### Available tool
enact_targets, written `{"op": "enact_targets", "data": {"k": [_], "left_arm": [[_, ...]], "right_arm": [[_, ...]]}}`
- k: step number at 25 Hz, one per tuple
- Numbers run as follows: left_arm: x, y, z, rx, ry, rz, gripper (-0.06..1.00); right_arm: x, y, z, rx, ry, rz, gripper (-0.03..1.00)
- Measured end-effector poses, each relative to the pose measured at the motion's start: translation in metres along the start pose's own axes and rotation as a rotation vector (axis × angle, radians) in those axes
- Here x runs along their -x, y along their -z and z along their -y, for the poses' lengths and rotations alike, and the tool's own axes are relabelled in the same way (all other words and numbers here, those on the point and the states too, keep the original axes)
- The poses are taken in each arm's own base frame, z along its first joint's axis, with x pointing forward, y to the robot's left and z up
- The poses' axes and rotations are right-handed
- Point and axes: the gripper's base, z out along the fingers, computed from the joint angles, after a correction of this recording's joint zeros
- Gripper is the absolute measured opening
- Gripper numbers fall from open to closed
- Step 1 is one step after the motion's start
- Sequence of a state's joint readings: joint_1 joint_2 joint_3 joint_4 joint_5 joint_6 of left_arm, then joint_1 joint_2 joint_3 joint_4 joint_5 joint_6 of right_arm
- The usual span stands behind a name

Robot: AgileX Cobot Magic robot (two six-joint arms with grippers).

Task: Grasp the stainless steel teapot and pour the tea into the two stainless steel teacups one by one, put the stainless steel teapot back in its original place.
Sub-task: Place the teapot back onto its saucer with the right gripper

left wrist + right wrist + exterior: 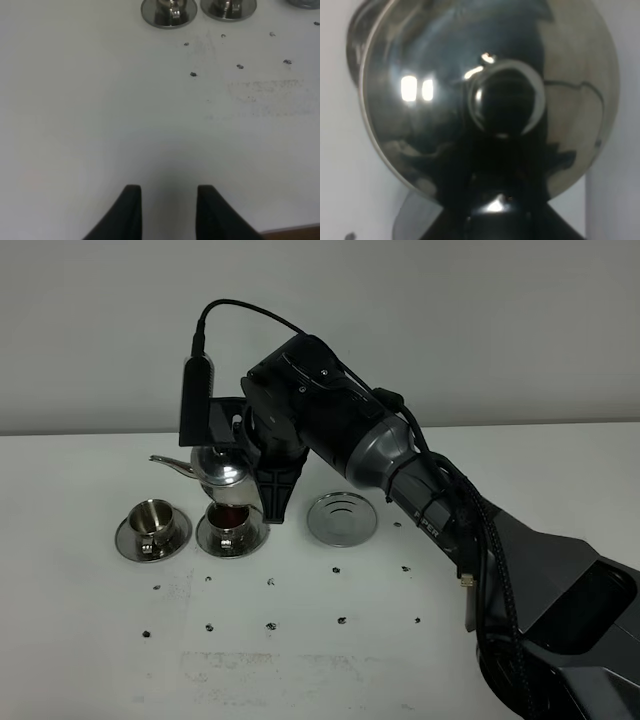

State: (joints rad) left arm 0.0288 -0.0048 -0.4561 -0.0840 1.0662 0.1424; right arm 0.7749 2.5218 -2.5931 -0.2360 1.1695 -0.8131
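pouring step is on: the right gripper point(262, 478) is clamped on the teapot point(222, 468) and holds it up left of centre in the high view. the pot hangs right above the right-hand cup point(232, 530), spout aimed left toward the left cup point(152, 525). it looks about level, and i see no tea flowing. next call: line the spout over a cup and tip gently. the empty saucer point(342, 517) sits just right of the cups. the left gripper point(167, 212) is parted, holding nothing.

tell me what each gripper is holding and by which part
The right gripper holds the stainless steel teapot on its handle side, opposite the spout; the exact grip is hidden. The left gripper is open and empty.
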Motion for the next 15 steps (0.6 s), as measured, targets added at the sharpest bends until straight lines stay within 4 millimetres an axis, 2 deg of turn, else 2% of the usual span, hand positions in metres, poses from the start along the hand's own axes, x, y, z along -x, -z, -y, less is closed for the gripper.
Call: {"op": "enact_targets", "data": {"k": [11,15], "left_arm": [[0.0,0.0,0.0,0.0,0.0,0.0,0.28],[0.0,0.0,0.0,0.0,0.0,0.0,0.28]], "right_arm": [[0.0018,0.0006,0.0086,-0.098,0.063,0.013,0.18],[0.0027,-0.0057,0.0082,-0.12,0.094,0.011,0.18]]}}
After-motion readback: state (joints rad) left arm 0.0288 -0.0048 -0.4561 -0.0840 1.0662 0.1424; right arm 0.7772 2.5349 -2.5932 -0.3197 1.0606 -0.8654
